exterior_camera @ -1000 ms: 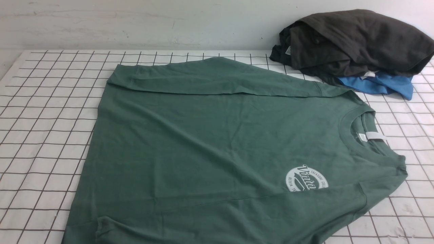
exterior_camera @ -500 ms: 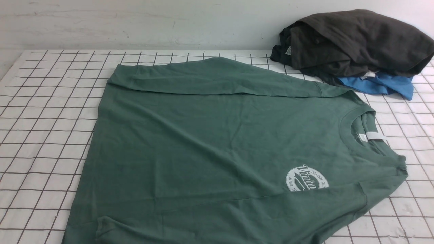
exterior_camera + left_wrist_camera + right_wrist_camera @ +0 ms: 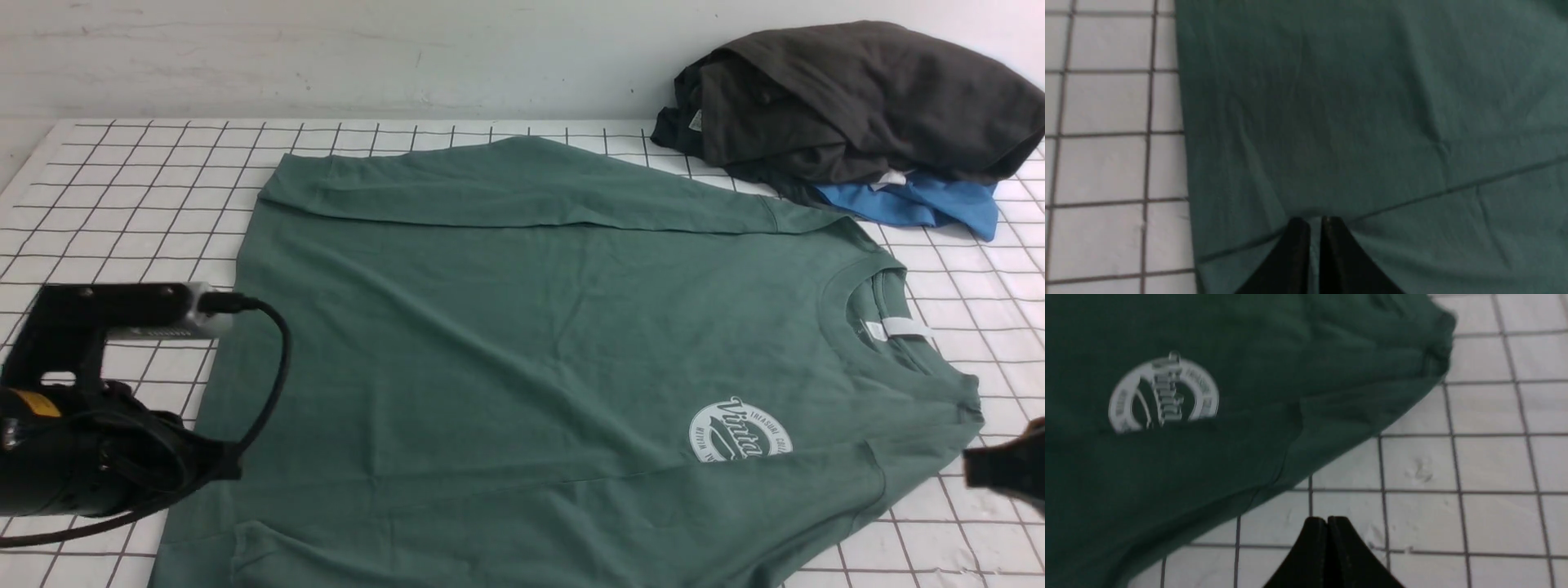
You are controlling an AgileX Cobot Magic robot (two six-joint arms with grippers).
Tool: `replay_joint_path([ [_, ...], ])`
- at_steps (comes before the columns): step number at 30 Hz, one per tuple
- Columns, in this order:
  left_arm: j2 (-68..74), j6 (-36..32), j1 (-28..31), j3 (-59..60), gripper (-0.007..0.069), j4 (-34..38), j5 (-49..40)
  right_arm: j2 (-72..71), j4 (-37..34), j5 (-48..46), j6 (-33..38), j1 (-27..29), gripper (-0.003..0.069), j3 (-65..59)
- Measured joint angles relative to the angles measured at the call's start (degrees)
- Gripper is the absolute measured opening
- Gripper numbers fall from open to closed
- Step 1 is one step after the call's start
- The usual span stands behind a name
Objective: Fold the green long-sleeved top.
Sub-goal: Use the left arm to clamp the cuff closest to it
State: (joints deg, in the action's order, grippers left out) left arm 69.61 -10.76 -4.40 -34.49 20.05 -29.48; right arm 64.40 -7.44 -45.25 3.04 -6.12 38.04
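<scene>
The green long-sleeved top (image 3: 531, 343) lies flat on the checked table cover, neck to the right. Its white neck tag (image 3: 898, 328) and round white logo (image 3: 739, 431) face up. The far sleeve (image 3: 506, 184) is folded across the body. My left gripper (image 3: 1314, 222) hovers over the top (image 3: 1351, 102) near its hem edge, the jaws a narrow slit apart with nothing held. My right gripper (image 3: 1327, 520) is shut and empty over bare cover, just off the top's near shoulder (image 3: 1331, 428), with the logo (image 3: 1163, 394) off to one side.
A heap of dark grey-black garments (image 3: 849, 98) with a bright blue garment (image 3: 914, 204) under it sits at the back right, close to the top's shoulder. The white checked cover (image 3: 106, 204) runs to a pale wall behind. The left arm's body (image 3: 82, 425) stands beside the hem.
Both arms have come into the front view: the left at the lower left by the hem, the right's tip at the right edge. The top has not moved.
</scene>
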Motion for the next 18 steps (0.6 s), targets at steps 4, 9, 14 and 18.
replay_joint_path([
  [4,6.9,-0.6,0.0,-1.8,0.0167,1.0,-3.4,7.7,-9.5,0.3,11.5,-3.1,-0.0013,2.6],
  [9,11.1,1.3,0.0,-2.7,0.0347,0.3,-7.7,11.8,-17.3,1.5,20.9,-6.0,-0.0011,3.3],
  [14,11.3,3.5,0.0,-2.7,0.0401,-2.7,-10.4,12.3,-21.7,1.7,25.6,-7.4,-0.001,3.3],
  [18,11.8,8.9,0.0,-2.7,0.0385,-8.1,-10.6,12.3,-23.3,2.0,26.9,-7.4,-0.001,3.3],
])
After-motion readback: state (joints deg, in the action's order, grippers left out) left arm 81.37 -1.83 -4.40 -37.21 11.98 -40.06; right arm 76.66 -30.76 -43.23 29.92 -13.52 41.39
